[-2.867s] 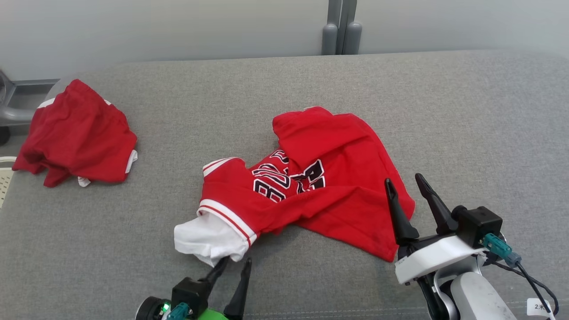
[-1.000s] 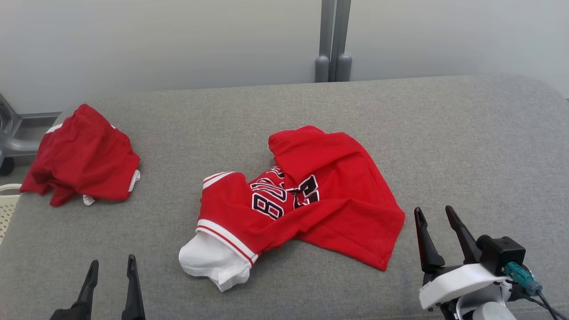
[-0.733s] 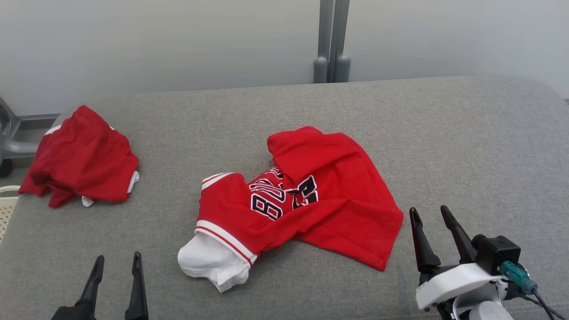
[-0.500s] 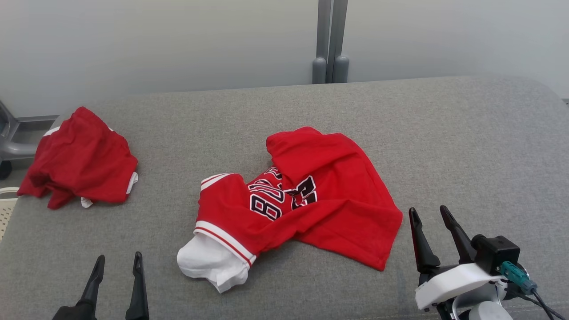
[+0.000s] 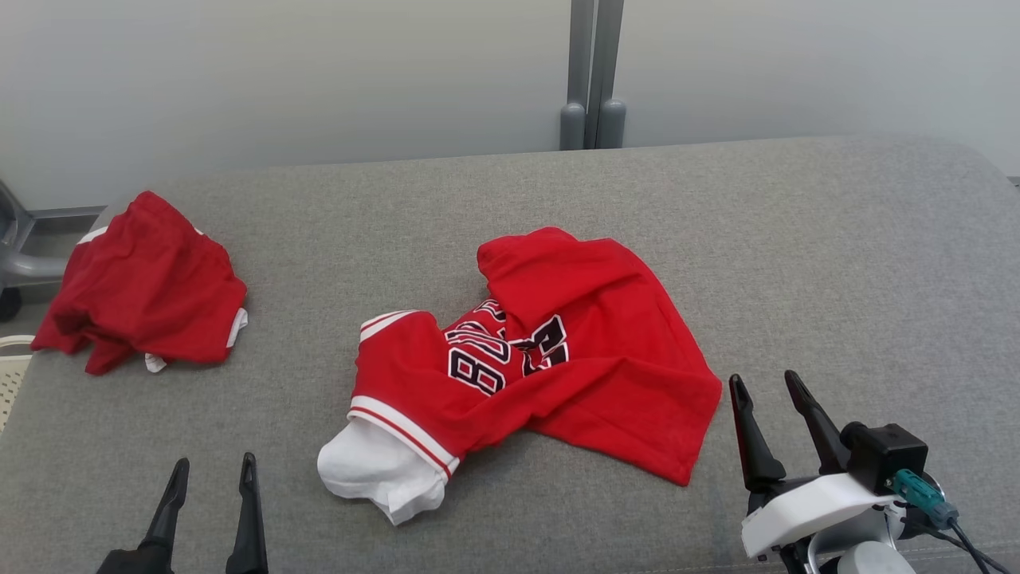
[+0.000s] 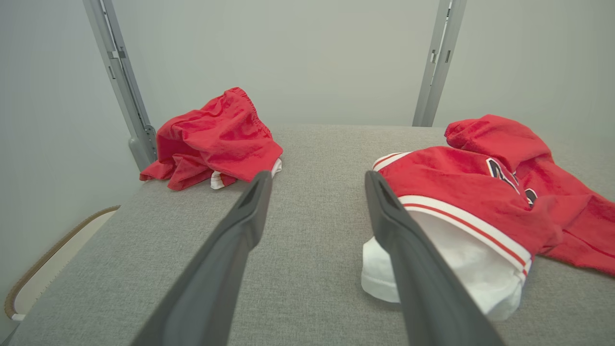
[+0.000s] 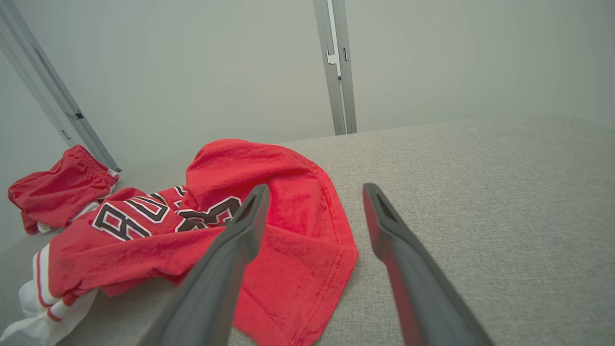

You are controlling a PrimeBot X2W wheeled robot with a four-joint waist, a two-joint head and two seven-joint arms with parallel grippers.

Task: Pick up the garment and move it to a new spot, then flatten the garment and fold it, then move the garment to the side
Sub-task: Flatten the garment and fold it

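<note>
1. Status: the left gripper (image 5: 215, 460) and right gripper (image 5: 762, 377) both hold their fingers spread wide, empty.
2. The red jersey (image 5: 542, 359) lies crumpled mid-desk, one part folded over its lettering. The right gripper is just beside its hem corner.
3. Flattening appears next: pinch a single layer at the hem corner and at the striped edge (image 5: 402, 426), then lift and draw apart.
4. The desk (image 5: 797, 239) has a grey fabric cover that likely drags, so lift, do not slide.
5. A second red garment (image 5: 143, 283) lies well apart at the left. A pale wall (image 5: 279, 72) and grey post (image 5: 590, 72) stand behind.
</note>
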